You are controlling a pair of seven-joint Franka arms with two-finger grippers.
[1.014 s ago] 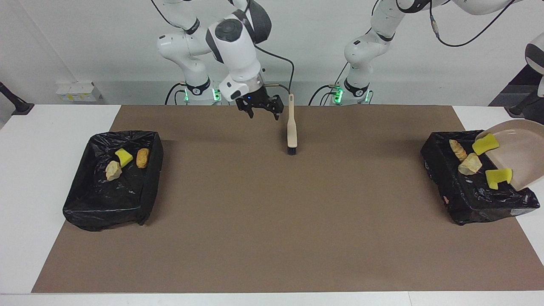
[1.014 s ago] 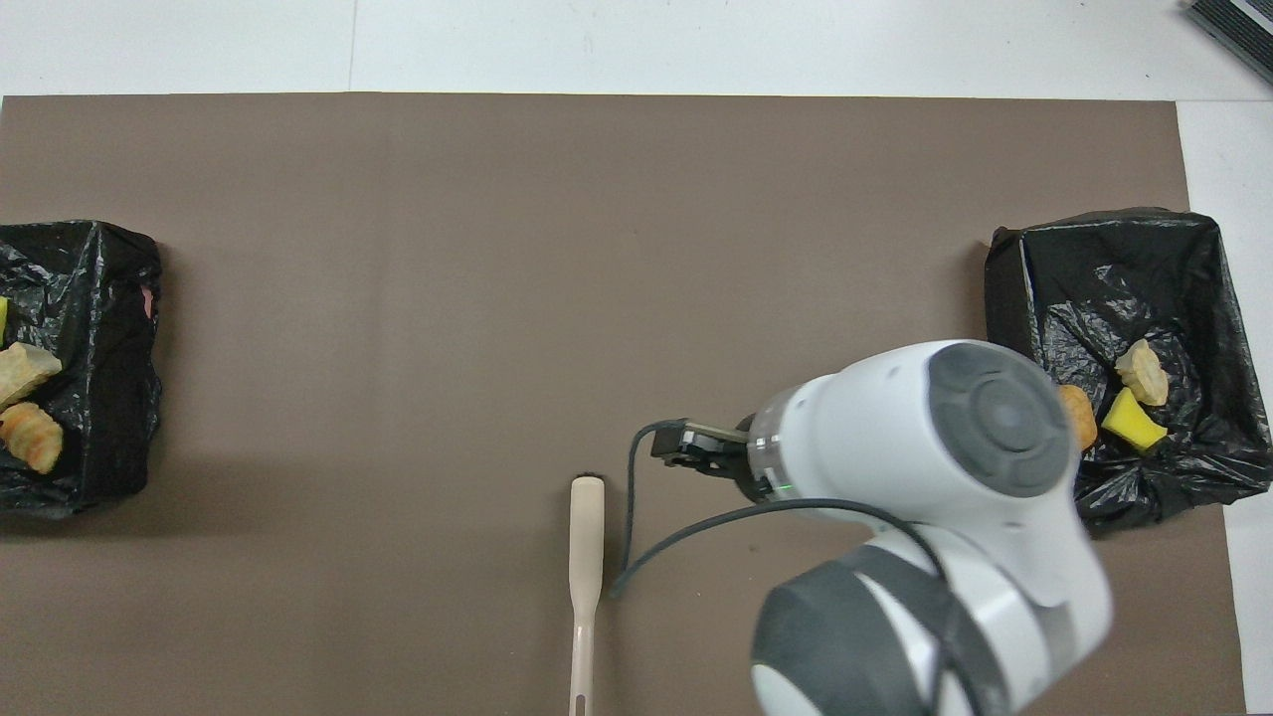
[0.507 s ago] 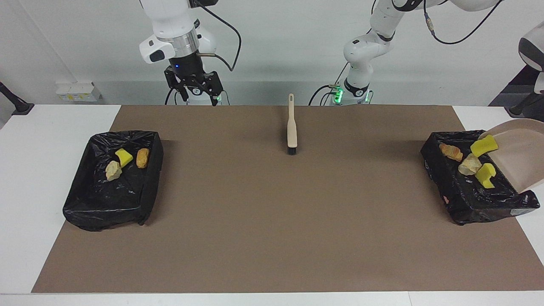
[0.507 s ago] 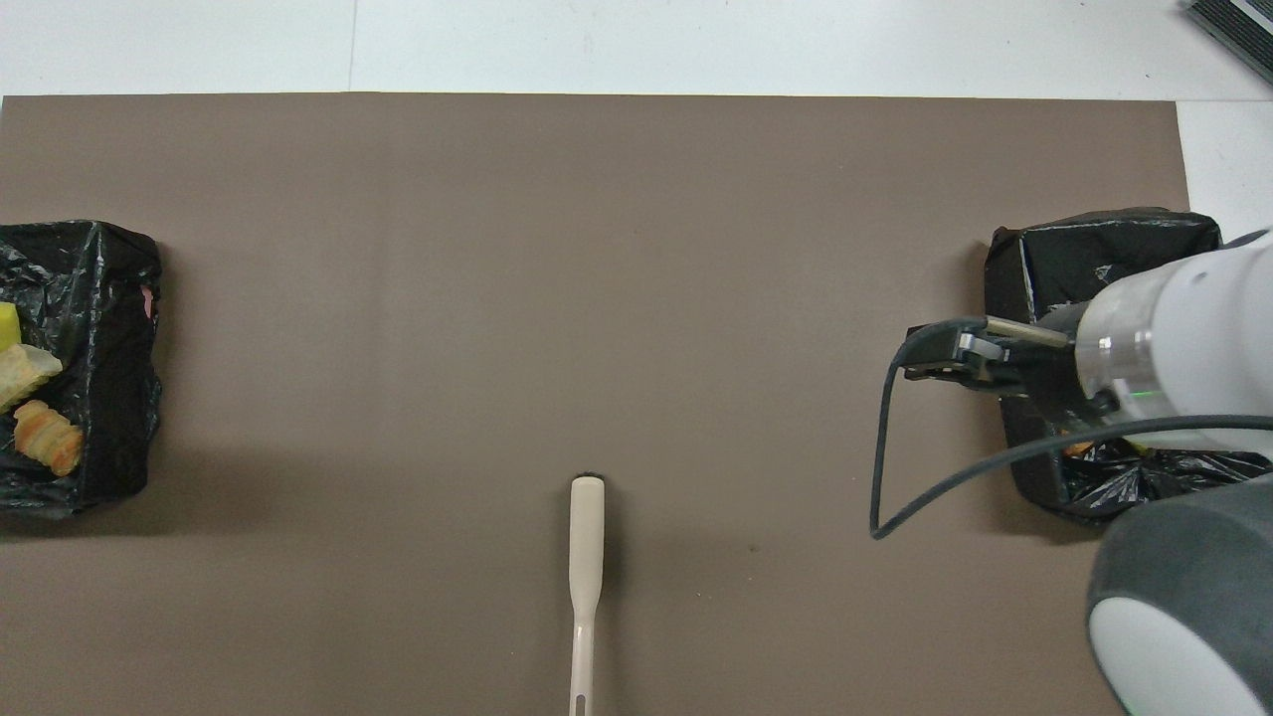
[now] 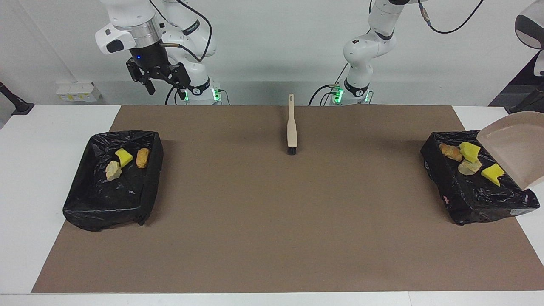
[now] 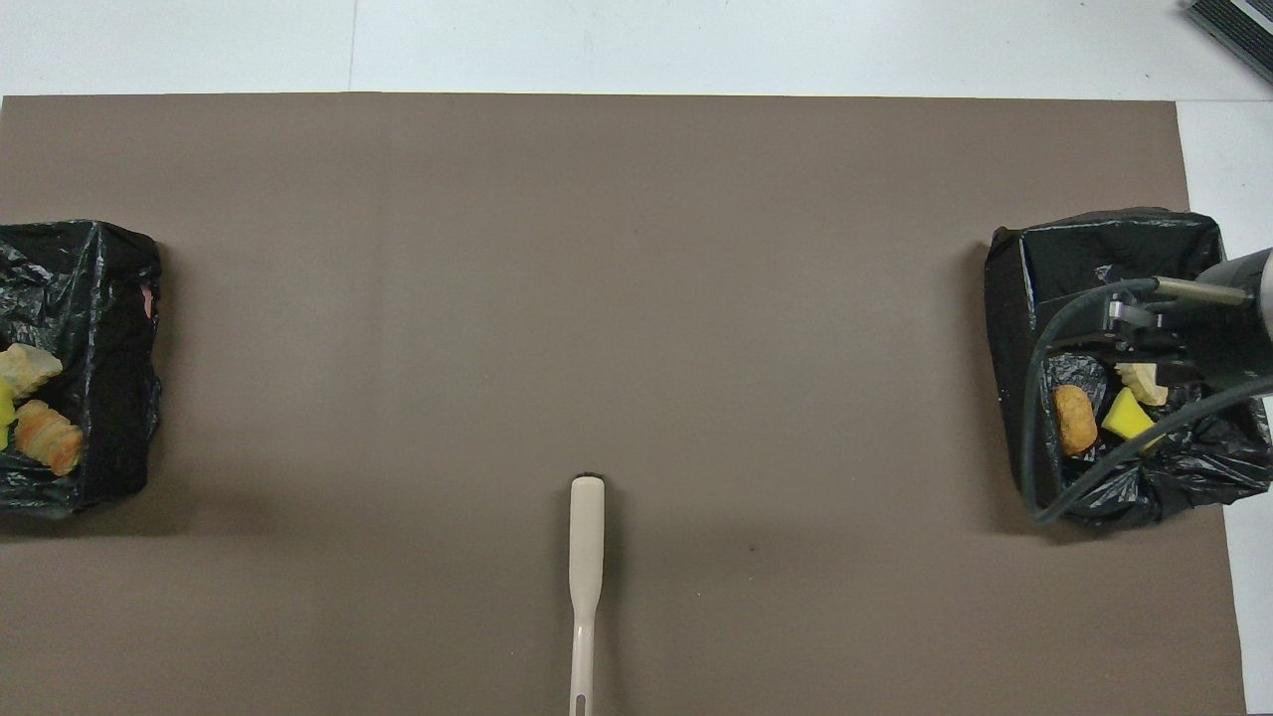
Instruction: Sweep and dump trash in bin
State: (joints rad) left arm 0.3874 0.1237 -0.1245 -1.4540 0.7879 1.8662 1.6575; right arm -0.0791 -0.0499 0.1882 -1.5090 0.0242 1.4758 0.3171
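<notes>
Left end effector out of view gripping tilted dustpan (image 5: pixel 516 151) over bin (image 5: pixel 476 199), right end effector (image 5: pixel 158 80) open

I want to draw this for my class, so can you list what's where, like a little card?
brush: lying on the brown mat, between the two bins
dustpan: tilted over the bin at the left arm's end
trash: four chunks in that bin, three in the bin at the right arm's end
right tool: open, raised, holding nothing
</notes>
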